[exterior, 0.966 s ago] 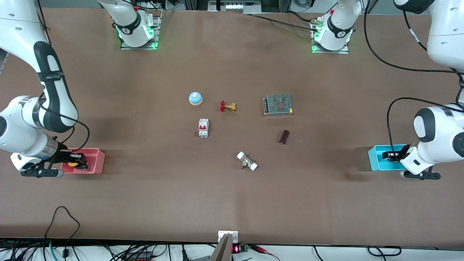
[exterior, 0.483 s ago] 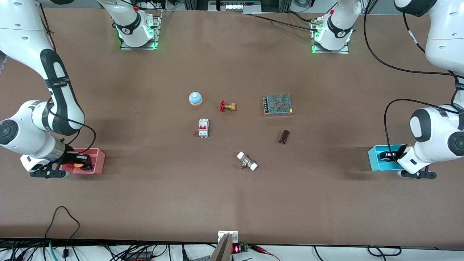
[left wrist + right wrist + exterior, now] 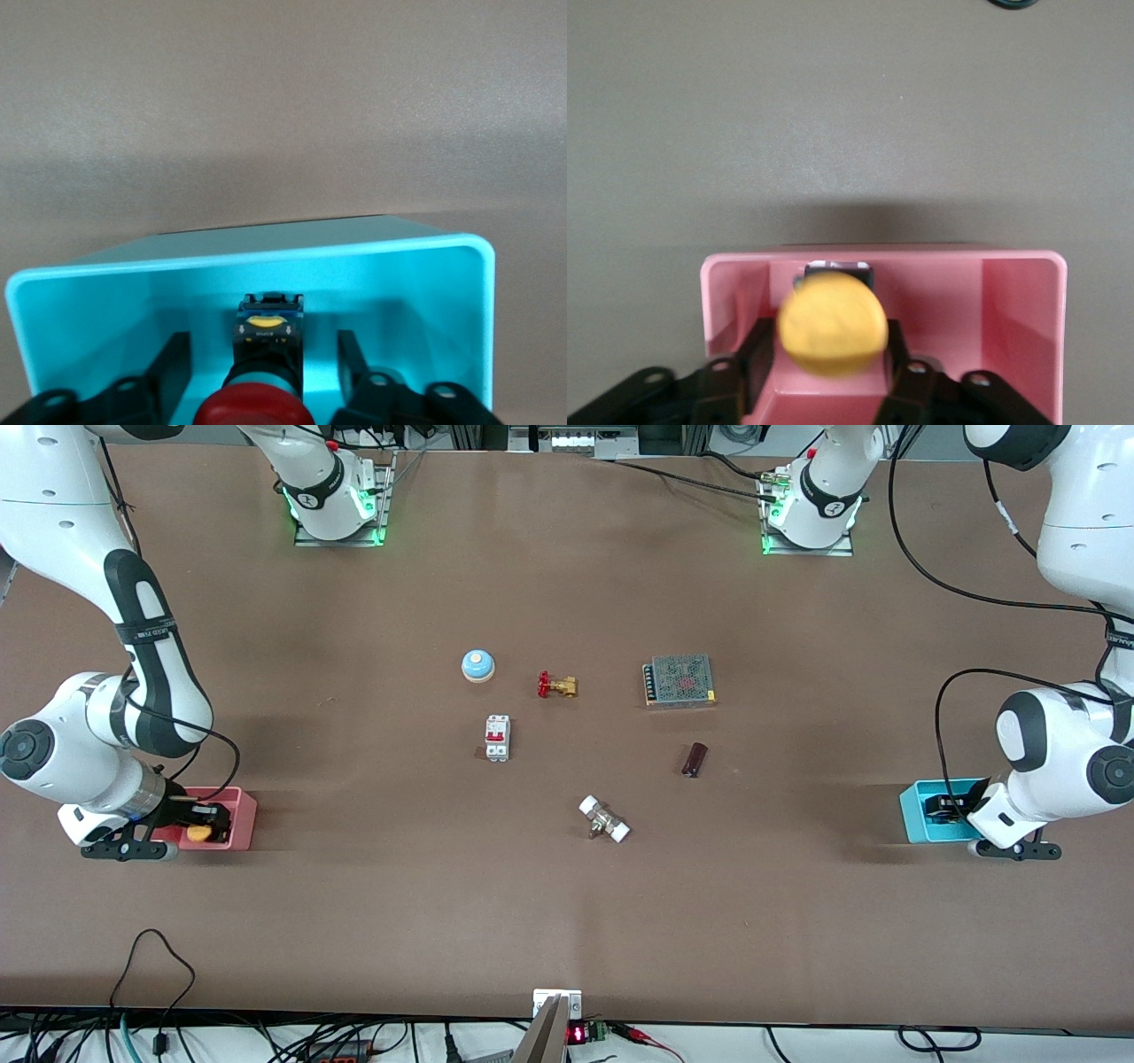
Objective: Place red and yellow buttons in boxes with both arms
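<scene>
The pink box [image 3: 241, 815] stands at the right arm's end of the table and the cyan box [image 3: 914, 815] at the left arm's end. My right gripper [image 3: 205, 817] is low over the pink box [image 3: 1010, 301], fingers [image 3: 755, 354] spread. The yellow button [image 3: 833, 323] shows blurred between them, its black body pointing into the box; it also shows in the front view [image 3: 197, 833]. My left gripper [image 3: 263, 352] is open inside the cyan box [image 3: 399, 283]. The red button [image 3: 259, 409] lies on the box floor between the fingers, touching neither. It is hidden in the front view.
In the table's middle lie a blue-domed bell [image 3: 477, 664], a brass valve with a red handle [image 3: 556, 685], a white breaker [image 3: 497, 738], a metal power supply [image 3: 679, 680], a dark cylinder [image 3: 695, 759] and a white-ended fitting [image 3: 604, 819].
The right gripper has slid a little toward the table's middle over the pink box, and the yellow button sits lower in the box. The left arm has shifted slightly over the cyan box.
</scene>
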You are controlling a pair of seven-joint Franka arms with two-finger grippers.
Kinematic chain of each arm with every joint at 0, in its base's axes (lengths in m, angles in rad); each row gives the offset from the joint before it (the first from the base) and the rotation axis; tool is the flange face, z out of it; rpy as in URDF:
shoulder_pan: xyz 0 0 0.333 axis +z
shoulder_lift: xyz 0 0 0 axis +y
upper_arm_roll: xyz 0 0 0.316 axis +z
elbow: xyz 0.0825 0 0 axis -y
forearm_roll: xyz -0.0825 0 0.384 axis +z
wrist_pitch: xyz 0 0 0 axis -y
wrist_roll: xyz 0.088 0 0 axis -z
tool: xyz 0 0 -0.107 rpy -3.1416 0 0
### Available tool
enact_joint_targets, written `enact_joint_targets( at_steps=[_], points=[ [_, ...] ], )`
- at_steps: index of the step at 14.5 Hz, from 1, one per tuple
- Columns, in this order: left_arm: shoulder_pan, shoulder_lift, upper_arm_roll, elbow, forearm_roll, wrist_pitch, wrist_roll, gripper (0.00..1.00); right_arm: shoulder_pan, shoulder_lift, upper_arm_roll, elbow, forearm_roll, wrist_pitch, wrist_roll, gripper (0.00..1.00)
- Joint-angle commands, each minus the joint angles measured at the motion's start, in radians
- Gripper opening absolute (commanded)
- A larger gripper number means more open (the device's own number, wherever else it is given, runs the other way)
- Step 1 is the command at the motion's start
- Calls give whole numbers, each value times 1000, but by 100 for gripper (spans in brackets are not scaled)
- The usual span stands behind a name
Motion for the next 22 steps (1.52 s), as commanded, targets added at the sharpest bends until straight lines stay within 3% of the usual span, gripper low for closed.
enact_joint_targets(
  at_steps=[1, 3, 8, 14, 18, 22],
  points=[
    [16, -53, -15, -9, -12, -33, 45, 100, -3, -6, 4, -10, 21, 12, -24, 83],
    [14, -99, -18, -8, -12, -111, 48, 100, -1, -20, 4, -8, 21, 6, -24, 100],
    [8, -246, -48, 24, -12, -347, 48, 100, 11, -225, 13, -3, 21, -271, -20, 100],
    [5, -338, -195, 210, -12, -680, 18, 100, 31, -479, 15, -9, 22, -432, -12, 100],
    [5, -404, -275, 256, -12, -878, -5, 100, 59, -621, 19, -10, 21, -619, -9, 100],
    [4, -458, -360, 254, 2, -900, -18, 100, 80, -671, 39, -6, 12, -687, -1, 100]
  ],
)
